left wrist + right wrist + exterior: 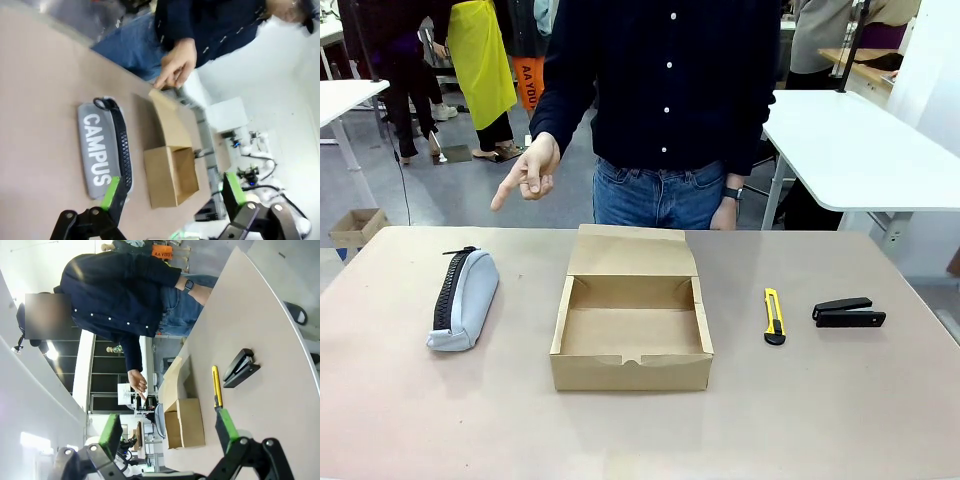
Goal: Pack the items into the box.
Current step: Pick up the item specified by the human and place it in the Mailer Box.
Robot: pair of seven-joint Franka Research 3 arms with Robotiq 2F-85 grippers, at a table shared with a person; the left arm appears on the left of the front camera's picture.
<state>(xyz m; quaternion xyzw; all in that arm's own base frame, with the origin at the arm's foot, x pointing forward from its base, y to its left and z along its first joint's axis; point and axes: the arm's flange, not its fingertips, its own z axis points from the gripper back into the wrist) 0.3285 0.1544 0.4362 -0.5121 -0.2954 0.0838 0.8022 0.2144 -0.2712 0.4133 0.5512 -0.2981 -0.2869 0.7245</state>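
Observation:
The brown cardboard box (631, 332) stands open at the table's middle, its flap lid folded back toward the person. Left of it lies the grey zip pouch (464, 298) with a black zipper edge. The black stapler (848, 314) rests at the right. In the left wrist view my left gripper (172, 192) is open above the table, with the pouch (99, 149), printed CAMPUS, and the box (171, 174) beyond its fingers. In the right wrist view my right gripper (170, 432) is open, nothing between its fingers; the stapler (240, 368) and the box (185, 423) lie ahead.
A yellow-and-black utility knife (774, 316) lies between box and stapler. The person stands at the far edge, one hand (527, 174) raised with a finger pointing down toward the pouch side, the other hanging by the hip. White tables stand behind.

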